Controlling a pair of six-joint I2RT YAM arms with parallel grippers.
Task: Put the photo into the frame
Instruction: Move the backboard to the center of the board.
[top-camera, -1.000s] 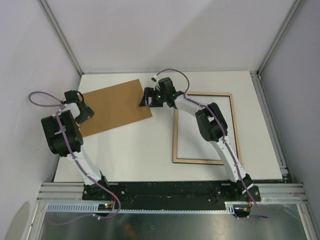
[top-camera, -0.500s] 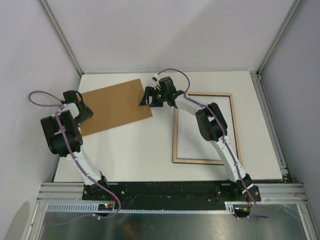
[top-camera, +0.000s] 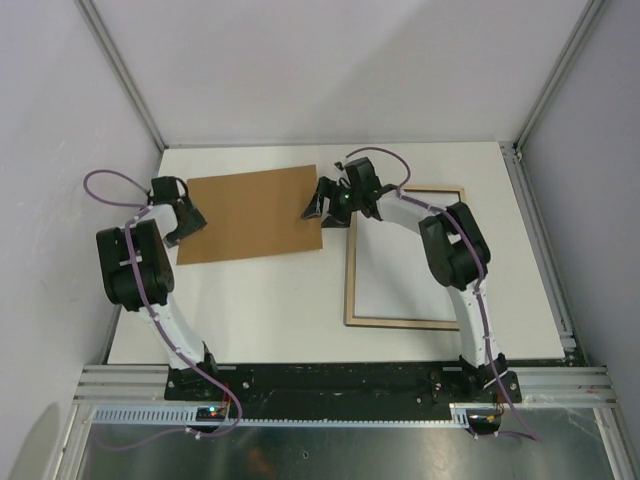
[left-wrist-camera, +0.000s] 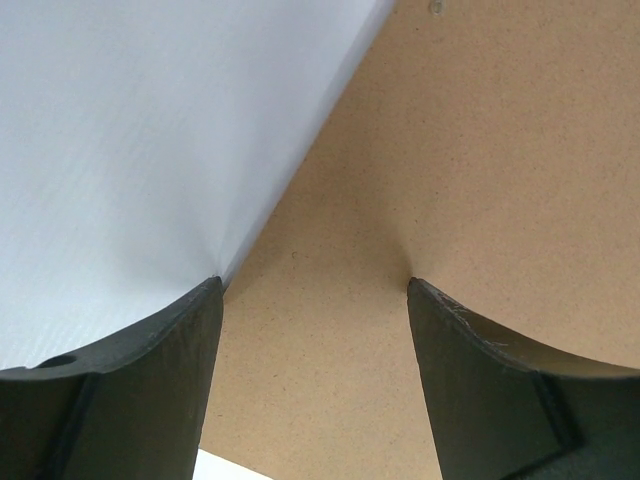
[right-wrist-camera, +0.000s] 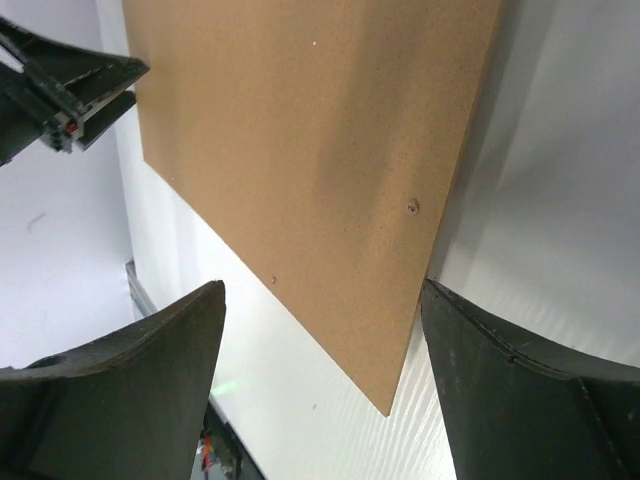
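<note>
The frame (top-camera: 410, 322) lies at the right of the table, light wood side up, and its inside looks plain white. The photo's print is not in view. The brown backing board (top-camera: 250, 215) lies flat at the back left. It also shows in the left wrist view (left-wrist-camera: 450, 150) and the right wrist view (right-wrist-camera: 300, 130). My left gripper (top-camera: 188, 222) is open over the board's left edge (left-wrist-camera: 312, 282). My right gripper (top-camera: 318, 208) is open over the board's right edge (right-wrist-camera: 322, 285), next to the frame's top-left corner.
White walls and metal posts close the table on the left, back and right. The black base rail (top-camera: 340, 380) runs along the near edge. My left gripper (right-wrist-camera: 60, 90) shows across the board in the right wrist view.
The board has slid to the right and turned almost square to the table. Both grippers moved right with it, and the right one is now at the frame's top-left corner.
</note>
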